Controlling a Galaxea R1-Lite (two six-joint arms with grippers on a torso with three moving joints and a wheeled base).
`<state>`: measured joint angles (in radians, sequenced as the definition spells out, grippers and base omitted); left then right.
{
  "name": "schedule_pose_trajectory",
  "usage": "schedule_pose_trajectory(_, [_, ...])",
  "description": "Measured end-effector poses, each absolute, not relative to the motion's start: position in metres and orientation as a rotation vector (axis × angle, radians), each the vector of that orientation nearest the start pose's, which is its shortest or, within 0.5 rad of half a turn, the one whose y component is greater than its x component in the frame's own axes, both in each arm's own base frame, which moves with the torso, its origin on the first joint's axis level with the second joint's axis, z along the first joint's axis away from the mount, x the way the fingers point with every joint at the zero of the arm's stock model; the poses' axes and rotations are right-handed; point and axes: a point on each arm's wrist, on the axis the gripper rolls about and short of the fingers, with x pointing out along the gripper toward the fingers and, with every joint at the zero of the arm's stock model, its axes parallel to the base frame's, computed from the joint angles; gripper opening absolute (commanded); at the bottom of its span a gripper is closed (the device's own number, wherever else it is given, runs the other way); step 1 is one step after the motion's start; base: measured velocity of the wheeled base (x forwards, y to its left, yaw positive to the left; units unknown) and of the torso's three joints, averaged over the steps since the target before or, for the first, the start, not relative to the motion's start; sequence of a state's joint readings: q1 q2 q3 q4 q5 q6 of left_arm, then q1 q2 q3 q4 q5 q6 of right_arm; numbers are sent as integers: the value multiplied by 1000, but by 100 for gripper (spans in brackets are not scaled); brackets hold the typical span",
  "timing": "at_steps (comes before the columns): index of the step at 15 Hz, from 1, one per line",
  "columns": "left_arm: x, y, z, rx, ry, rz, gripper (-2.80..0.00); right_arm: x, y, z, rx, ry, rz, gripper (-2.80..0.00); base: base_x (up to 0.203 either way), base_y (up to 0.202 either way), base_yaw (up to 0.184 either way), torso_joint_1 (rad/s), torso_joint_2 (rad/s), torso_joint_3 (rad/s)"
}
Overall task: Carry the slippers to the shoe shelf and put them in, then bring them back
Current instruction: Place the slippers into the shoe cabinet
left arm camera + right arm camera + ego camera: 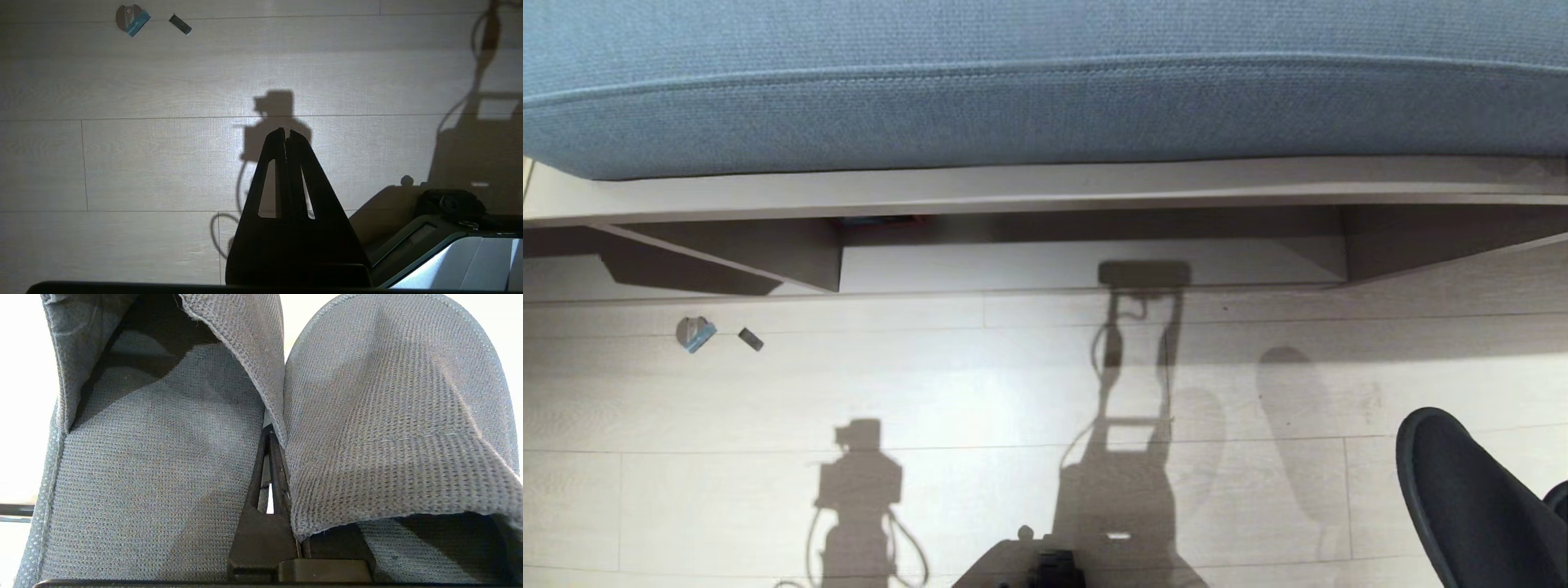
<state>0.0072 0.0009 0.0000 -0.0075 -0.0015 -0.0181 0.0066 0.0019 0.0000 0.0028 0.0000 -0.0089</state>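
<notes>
Slippers (163, 465): one pair, grey fabric, both pinched by inner edges in the right claw (271, 457), so one grip carries both; dark toe hangs at the floor's near right corner. Shoe shelf (1086, 265): open cubby under the blue cushion (1045, 82), ahead, something dark with red and blue visible at its back left. Left claw (286, 134): pressed together, holding nothing, above wood floor (163, 163).

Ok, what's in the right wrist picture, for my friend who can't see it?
Two grey fabric slippers fill the view, hanging side by side. The right gripper is shut on their edges between them.
</notes>
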Motion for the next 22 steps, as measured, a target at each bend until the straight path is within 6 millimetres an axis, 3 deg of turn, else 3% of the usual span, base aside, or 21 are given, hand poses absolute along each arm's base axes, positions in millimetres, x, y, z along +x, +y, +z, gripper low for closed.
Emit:
schedule_pose_trajectory(16, [-23, 0, 76, -16, -7, 5, -280, -23, 0, 75, -12, 6, 7, -280, 0, 0, 0, 3, 2, -196])
schedule_pose_trajectory(22, [-23, 0, 76, -13, -6, 6, -280, -23, 0, 75, -29, 5, 7, -280, 0, 0, 0, 1, 0, -29])
